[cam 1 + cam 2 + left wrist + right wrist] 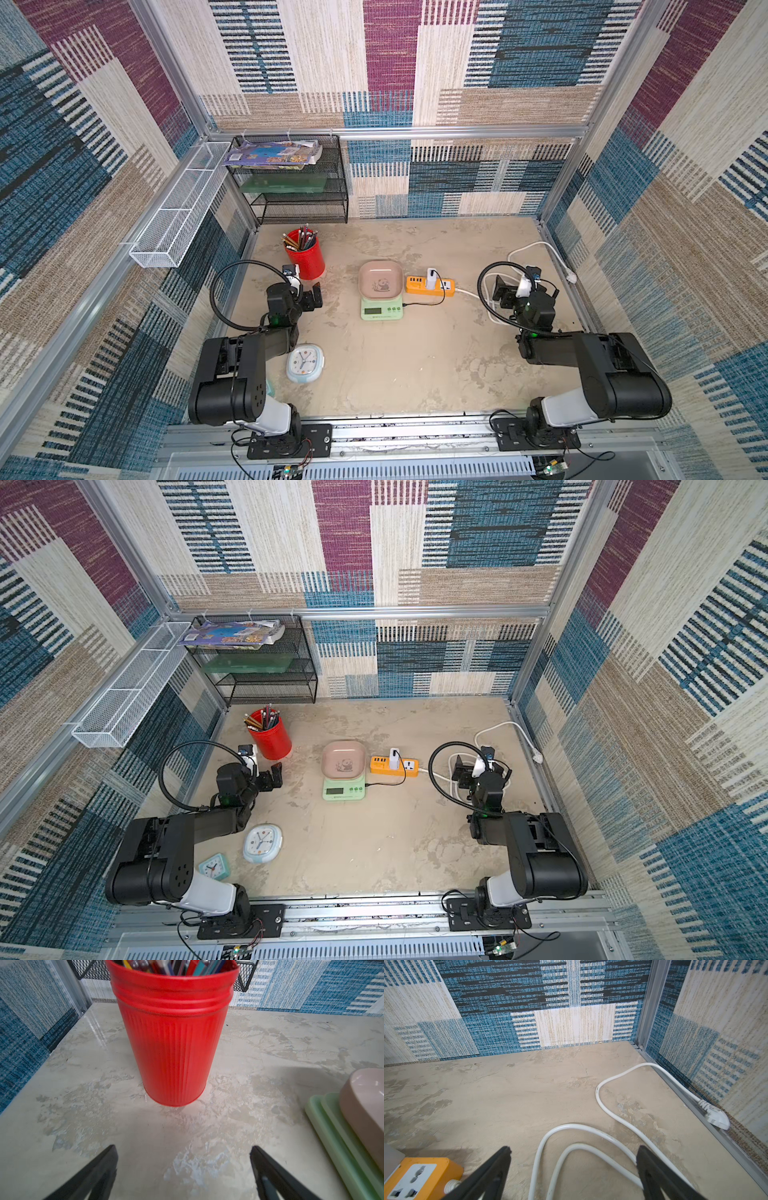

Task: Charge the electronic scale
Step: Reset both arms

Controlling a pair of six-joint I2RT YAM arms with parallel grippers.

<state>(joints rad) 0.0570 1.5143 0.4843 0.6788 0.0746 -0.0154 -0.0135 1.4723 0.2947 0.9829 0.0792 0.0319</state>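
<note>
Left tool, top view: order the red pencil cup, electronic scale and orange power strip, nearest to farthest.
1. red pencil cup, just behind the left tool
2. electronic scale, toward the centre
3. orange power strip, beyond the scale

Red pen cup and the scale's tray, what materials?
Pen cup: likely painted sheet metal, matte red; pressed vertical ribs and rolled rim bands.
Tray: probably plastic, smooth pinkish-beige satin; soft highlights, rounded moulded edges.

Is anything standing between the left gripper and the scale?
Nothing visible does. Bare table lies between the open left gripper and the scale; the red cup stands farther back, off that line.
</note>
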